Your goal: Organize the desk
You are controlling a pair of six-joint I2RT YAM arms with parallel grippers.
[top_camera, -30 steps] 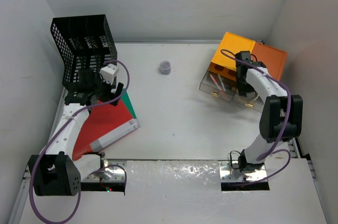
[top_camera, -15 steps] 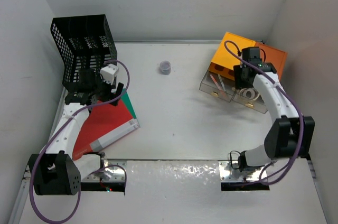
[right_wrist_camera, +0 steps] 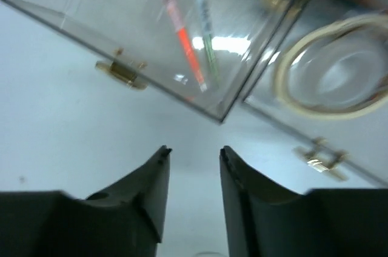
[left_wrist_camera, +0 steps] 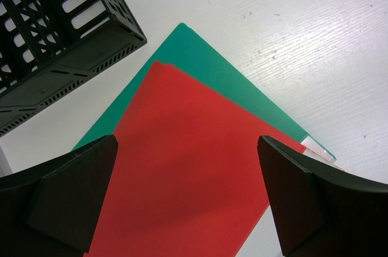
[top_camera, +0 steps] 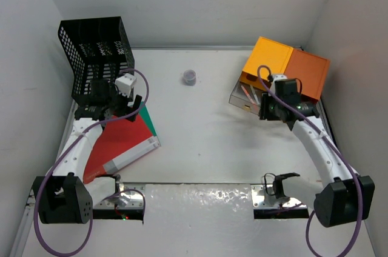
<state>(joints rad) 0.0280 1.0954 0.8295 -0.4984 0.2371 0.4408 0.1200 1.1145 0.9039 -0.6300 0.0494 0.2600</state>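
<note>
The white desk [top_camera: 206,136] holds a red folder [top_camera: 121,139] lying on a green folder [top_camera: 147,119] at the left. My left gripper [top_camera: 134,110] hovers over them, wide open and empty; in the left wrist view [left_wrist_camera: 191,196] the red folder [left_wrist_camera: 182,166] fills the gap between the fingers. My right gripper [top_camera: 265,110] sits just in front of two clear drawers [top_camera: 245,96] pulled out of the orange boxes [top_camera: 273,57]. In the right wrist view it [right_wrist_camera: 194,151] is slightly open and empty over bare desk, pointing at the corner between the drawers.
A black mesh rack [top_camera: 97,51] stands at the back left, close to the folders [left_wrist_camera: 54,45]. A small grey cup [top_camera: 190,77] sits at the back middle. One drawer holds pens [right_wrist_camera: 182,45], the other a tape ring [right_wrist_camera: 339,66]. Brass handles [right_wrist_camera: 124,72] face me.
My right arm has drawn back from above the clear drawers toward the near side, and its gripper now sits in front of them. The left arm has not moved.
</note>
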